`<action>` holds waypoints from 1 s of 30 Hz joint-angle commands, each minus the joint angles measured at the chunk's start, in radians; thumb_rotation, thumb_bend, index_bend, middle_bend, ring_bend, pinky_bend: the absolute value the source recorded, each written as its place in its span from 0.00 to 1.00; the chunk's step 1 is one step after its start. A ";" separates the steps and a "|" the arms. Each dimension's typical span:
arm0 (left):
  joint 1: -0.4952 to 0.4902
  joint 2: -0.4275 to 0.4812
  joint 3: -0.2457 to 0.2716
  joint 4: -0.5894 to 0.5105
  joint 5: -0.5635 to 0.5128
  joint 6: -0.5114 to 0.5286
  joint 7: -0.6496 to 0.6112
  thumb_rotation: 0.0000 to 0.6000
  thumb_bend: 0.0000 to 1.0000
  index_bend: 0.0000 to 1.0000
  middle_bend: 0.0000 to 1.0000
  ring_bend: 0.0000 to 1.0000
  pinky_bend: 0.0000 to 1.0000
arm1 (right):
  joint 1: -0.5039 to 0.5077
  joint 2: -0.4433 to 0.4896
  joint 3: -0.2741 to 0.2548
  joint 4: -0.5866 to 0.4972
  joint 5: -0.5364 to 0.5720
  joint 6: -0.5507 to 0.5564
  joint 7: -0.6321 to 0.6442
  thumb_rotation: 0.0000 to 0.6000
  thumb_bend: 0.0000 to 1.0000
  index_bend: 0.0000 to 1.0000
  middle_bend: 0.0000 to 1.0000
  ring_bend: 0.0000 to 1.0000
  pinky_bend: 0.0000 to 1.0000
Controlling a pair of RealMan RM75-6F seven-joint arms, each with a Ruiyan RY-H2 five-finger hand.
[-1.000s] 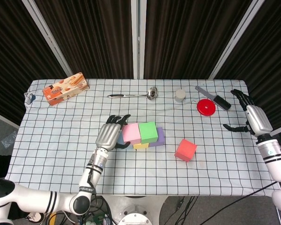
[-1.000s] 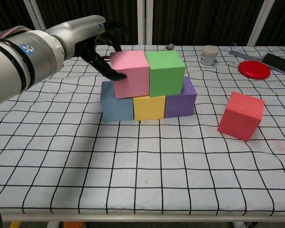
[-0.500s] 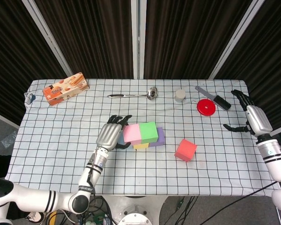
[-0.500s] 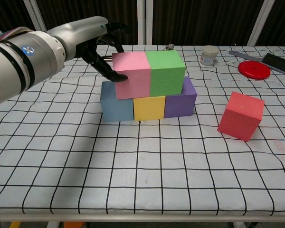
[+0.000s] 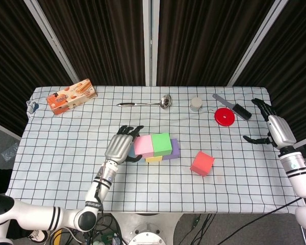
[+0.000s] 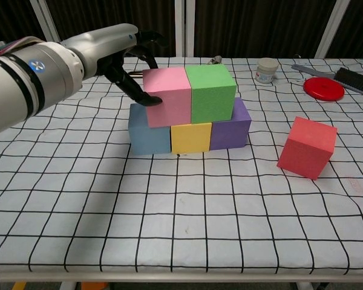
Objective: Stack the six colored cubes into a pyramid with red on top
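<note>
Blue (image 6: 148,136), yellow (image 6: 190,137) and purple (image 6: 231,127) cubes form a row on the table. On top of them sit a pink cube (image 6: 168,96) and a green cube (image 6: 212,93), side by side and touching. My left hand (image 6: 124,57) grips the pink cube from its left, thumb on the front face and fingers over the back. The red cube (image 6: 307,147) lies alone to the right, slightly tilted. In the head view my right hand (image 5: 274,128) hovers near the table's right edge, fingers apart and holding nothing.
A cracker box (image 5: 71,96) lies at the far left corner and a ladle (image 5: 145,103) at the back centre. A small white jar (image 5: 196,104), a red disc (image 5: 224,116) and a black brush (image 5: 234,107) sit at the back right.
The pink cube has slid a little to the right with my left hand, closing up against the green cube. The right hand has barely shifted.
</note>
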 commanded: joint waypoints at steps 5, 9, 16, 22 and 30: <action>-0.002 0.014 0.005 -0.009 -0.019 -0.023 0.002 1.00 0.20 0.10 0.22 0.08 0.08 | -0.003 -0.006 -0.001 0.008 0.001 0.000 0.009 1.00 0.09 0.00 0.00 0.00 0.00; -0.003 0.021 0.003 -0.013 -0.023 -0.031 -0.003 1.00 0.20 0.10 0.12 0.06 0.08 | -0.003 -0.007 -0.001 0.008 0.000 0.001 0.011 1.00 0.09 0.00 0.00 0.00 0.00; -0.001 0.027 0.006 -0.020 -0.022 -0.030 -0.013 1.00 0.19 0.09 0.09 0.04 0.08 | -0.004 -0.007 -0.002 0.004 0.000 0.000 0.006 1.00 0.09 0.00 0.00 0.00 0.00; 0.000 0.027 0.007 -0.017 -0.017 -0.027 -0.021 1.00 0.19 0.09 0.10 0.04 0.08 | -0.006 -0.006 -0.001 -0.002 0.003 0.001 0.000 1.00 0.09 0.00 0.00 0.00 0.00; 0.000 0.014 0.006 0.006 0.009 -0.011 -0.031 1.00 0.19 0.09 0.27 0.04 0.08 | -0.007 -0.008 -0.002 0.001 0.008 -0.003 -0.001 1.00 0.09 0.00 0.00 0.00 0.00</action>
